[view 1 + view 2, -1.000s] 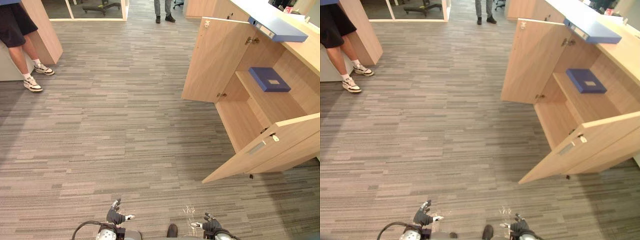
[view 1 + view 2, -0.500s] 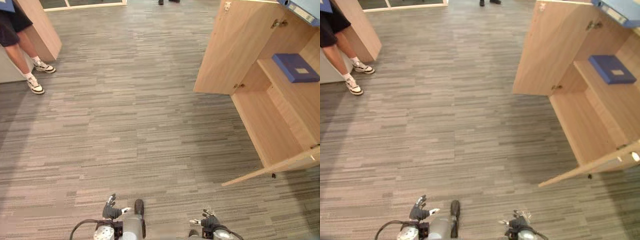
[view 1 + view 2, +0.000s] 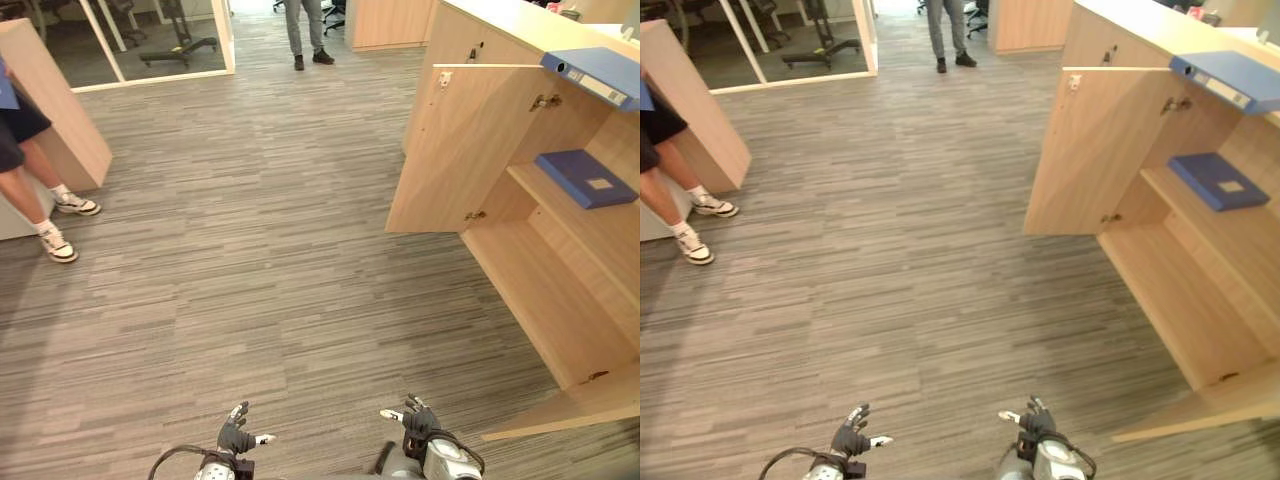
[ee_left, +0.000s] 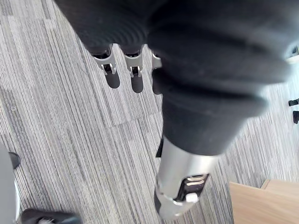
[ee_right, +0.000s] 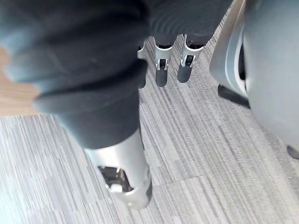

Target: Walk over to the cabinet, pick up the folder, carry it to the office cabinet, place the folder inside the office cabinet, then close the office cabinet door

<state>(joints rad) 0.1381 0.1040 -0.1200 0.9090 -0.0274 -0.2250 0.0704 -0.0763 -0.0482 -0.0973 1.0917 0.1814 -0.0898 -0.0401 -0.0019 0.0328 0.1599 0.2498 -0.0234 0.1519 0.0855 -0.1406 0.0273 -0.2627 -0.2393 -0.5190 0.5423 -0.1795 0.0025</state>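
While the carpet (image 3: 240, 260) takes most of the view, steer by the office cabinet (image 3: 555, 290), which stands open with its far door (image 3: 455, 150) swung out toward the room and its near door (image 3: 585, 405) showing only in part on the robot's side of the opening. One person (image 3: 35, 185) stands well apart from the cabinet across the carpet, and a second person (image 3: 305, 30) stands beyond its far end. A dark blue folder (image 3: 585, 178) lies flat on the shelf inside the cabinet; a lighter blue binder (image 3: 598, 75) rests on the cabinet's top, above that shelf. Your left hand (image 3: 236, 436) and right hand (image 3: 417, 420) hang low, short of the cabinet, each with straight fingers (image 4: 132, 77) and nothing in them. With a folder already on the shelf, the step in hand is probably the approach to pick up the binder on top, though this is a judgement. Turn to face the opening, stop clear of the near door's swing, then take hold of the binder. Compared with a second ago, the whole view has shifted, so the camera moved: the near door's handle has left the picture, while folder and binder are unmoved and both hands remain empty.
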